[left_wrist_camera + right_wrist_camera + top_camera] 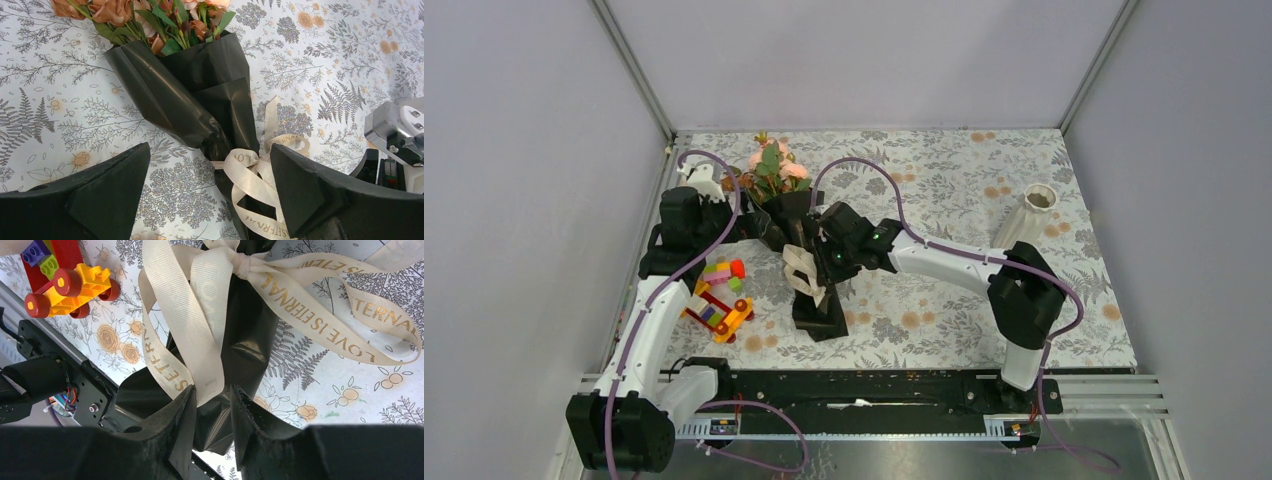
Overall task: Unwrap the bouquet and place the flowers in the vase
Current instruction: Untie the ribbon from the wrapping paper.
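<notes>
While it lies flat on the floral-print table, the bouquet is found left of centre. Its peach-pink flowers are pointed toward the far edge, and its glossy black paper cone tapers back toward the arms. A cream ribbon printed with gold lettering is tied in a bow round the narrow end. The right gripper is positioned at that end. Its jaws are drawn narrow, with a ribbon loop and a fold of black wrap between them, though whether these are pinched tight cannot be told. The left gripper is held spread wide to the left of the bouquet's middle, and nothing is gripped by it. A colourful toy-block car is set just left of the bouquet. The white vase is placed well apart, near the right edge.
</notes>
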You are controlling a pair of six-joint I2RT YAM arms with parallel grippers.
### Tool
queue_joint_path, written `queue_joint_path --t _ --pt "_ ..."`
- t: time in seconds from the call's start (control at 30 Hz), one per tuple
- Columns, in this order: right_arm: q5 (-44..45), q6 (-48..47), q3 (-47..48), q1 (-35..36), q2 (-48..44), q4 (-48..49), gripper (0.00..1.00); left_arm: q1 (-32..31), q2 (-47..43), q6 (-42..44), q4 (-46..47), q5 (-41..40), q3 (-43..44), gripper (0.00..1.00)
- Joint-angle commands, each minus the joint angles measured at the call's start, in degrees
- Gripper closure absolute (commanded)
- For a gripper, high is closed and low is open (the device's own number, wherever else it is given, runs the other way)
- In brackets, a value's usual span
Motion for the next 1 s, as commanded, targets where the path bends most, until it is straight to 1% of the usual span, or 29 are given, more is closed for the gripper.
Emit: queue_joint_path --t 0.0,0.2,0.3,0.4,0.7,0.83,0.97 --pt "1.1 -0.9 1.1 0.4 0.2 -0.3 0.63 0.3 -1.3 0.0 2.8 -0.1 0.0 0.01" --pt "0.5 -0.6 1.8 0.4 1.5 -0.2 0.71 0.3 -1.4 0.4 2.3 -1.0 0.0 0.01" --pt "-0.4 -0.3 2.1 0.4 1.6 -0.1 0.87 0.3 -1.6 0.5 2.2 -1.3 0.0 0.01" --pt "-1.3 0.4 2.7 0.4 0.8 -0.1 1.0 0.3 -2.0 0.6 2.0 -1.7 0.0 0.01" --pt "-2.5 3.6 2.9 0.4 -5.7 1.3 1.0 0.8 -4.3 1.5 1.5 -5.2 -0.2 0.01" --pt "-3.8 4.6 4.6 0.5 -5.0 3.5 1.0 0.9 -4.8 1.4 1.7 -5.1 -0.3 0.01" --pt "-4.3 4.8 8.6 0.6 -1.5 4.1 1.0 1.0 -5.1 1.3 1.7 -5.0 -0.4 0.01"
